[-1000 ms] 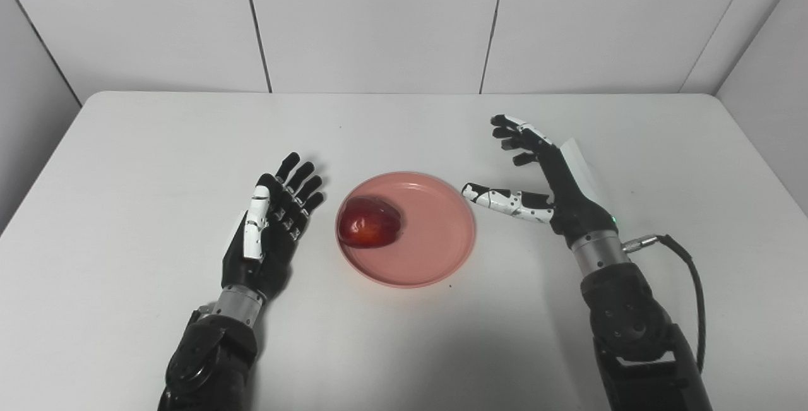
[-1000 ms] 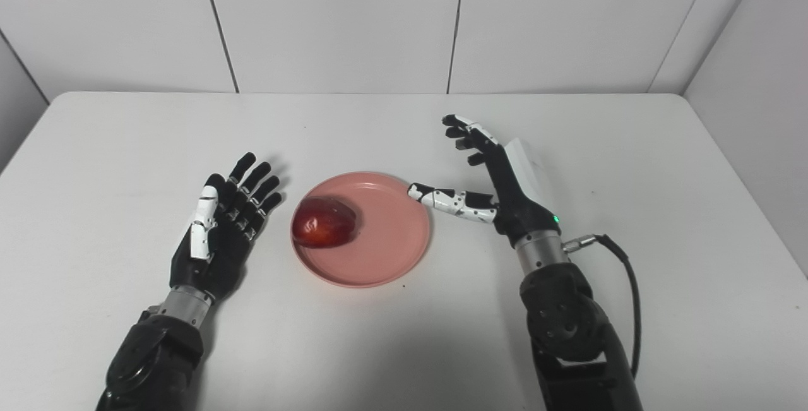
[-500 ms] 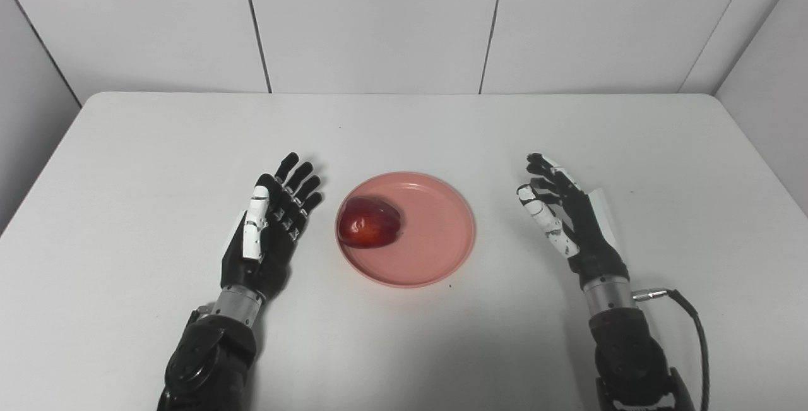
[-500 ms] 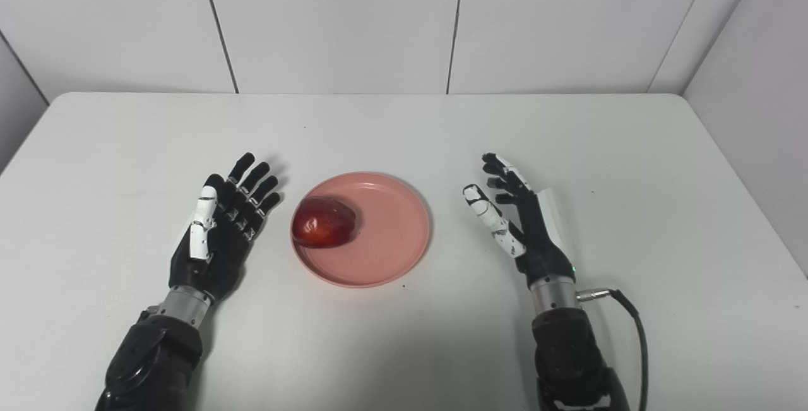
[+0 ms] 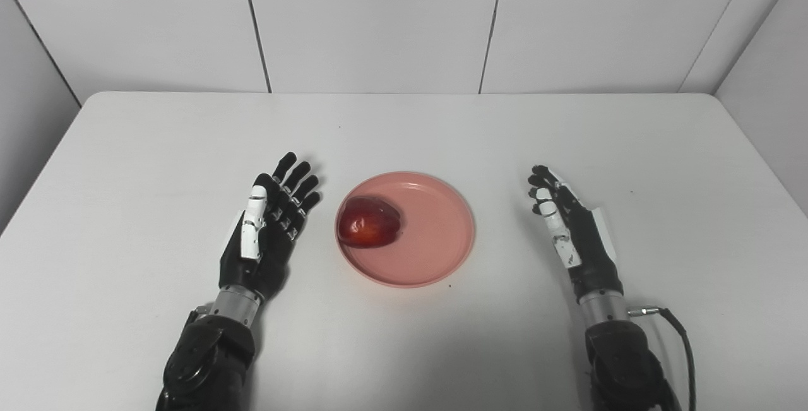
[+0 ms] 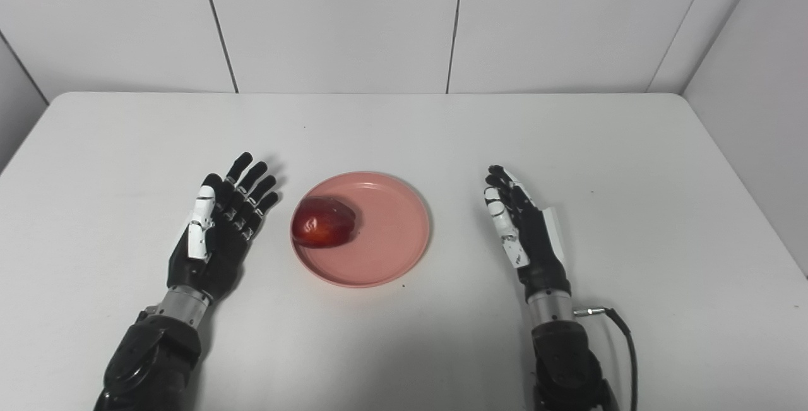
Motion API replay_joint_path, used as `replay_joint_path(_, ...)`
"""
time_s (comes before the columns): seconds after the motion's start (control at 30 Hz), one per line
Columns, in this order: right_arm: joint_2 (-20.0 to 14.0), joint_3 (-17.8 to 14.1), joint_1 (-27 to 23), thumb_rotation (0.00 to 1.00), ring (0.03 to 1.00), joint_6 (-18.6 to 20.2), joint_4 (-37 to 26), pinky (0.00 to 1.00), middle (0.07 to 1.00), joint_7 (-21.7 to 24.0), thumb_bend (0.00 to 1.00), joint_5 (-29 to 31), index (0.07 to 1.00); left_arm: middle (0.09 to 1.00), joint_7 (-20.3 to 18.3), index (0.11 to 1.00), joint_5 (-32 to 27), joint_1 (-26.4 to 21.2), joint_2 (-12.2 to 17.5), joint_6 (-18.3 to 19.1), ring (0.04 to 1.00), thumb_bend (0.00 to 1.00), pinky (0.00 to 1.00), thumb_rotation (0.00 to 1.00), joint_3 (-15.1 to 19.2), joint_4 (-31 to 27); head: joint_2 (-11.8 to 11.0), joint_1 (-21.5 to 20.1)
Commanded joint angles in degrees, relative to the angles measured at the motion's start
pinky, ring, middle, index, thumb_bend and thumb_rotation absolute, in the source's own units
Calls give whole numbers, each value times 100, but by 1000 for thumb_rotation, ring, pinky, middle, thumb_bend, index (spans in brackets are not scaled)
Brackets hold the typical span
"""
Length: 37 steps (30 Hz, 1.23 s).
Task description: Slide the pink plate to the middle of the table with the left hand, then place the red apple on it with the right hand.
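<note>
The apple (image 5: pixel 370 229) sits on the plate (image 5: pixel 435 253); left hand (image 5: pixel 268 234) and right hand (image 5: pixel 571 234) lie released on the bench (image 5: pixel 404 127).

Left hand (image 5: pixel 268 225) lies flat, fingers extended and apart, holding nothing. Right hand (image 5: pixel 571 228) stands on edge, fingers straight, empty.

A bare test cell in a lab, by the look of it. A plain white table (image 5: pixel 404 120) with rounded corners fills the lower frame, and blank white wall panels (image 5: pixel 372 19) with dark seams box it in across the top and both sides.
</note>
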Motion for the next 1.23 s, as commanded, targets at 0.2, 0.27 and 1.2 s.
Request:
replay_joint_path(0.2, 52, 7, -122, 1000, 824, -282, 58, 779, 841, -123, 251, 70, 849, 949, 13, 936, 1, -20, 13, 12, 941, 429, 949, 1000, 12, -50, 2, 22)
replay_joint_path(0.27, 61, 13, -123, 1000, 822, -290, 57, 779, 841, -115, 251, 114, 848, 950, 20, 939, 9, -16, 15, 26, 943, 429, 950, 1000, 6, -69, 2, 31)
replay_joint_path(1.2, 110, 23, -123, 1000, 826, -287, 31, 771, 847, -141, 250, 168, 849, 955, 31, 940, 22, -20, 40, 54, 949, 424, 959, 1000, 6, -108, -25, 49)
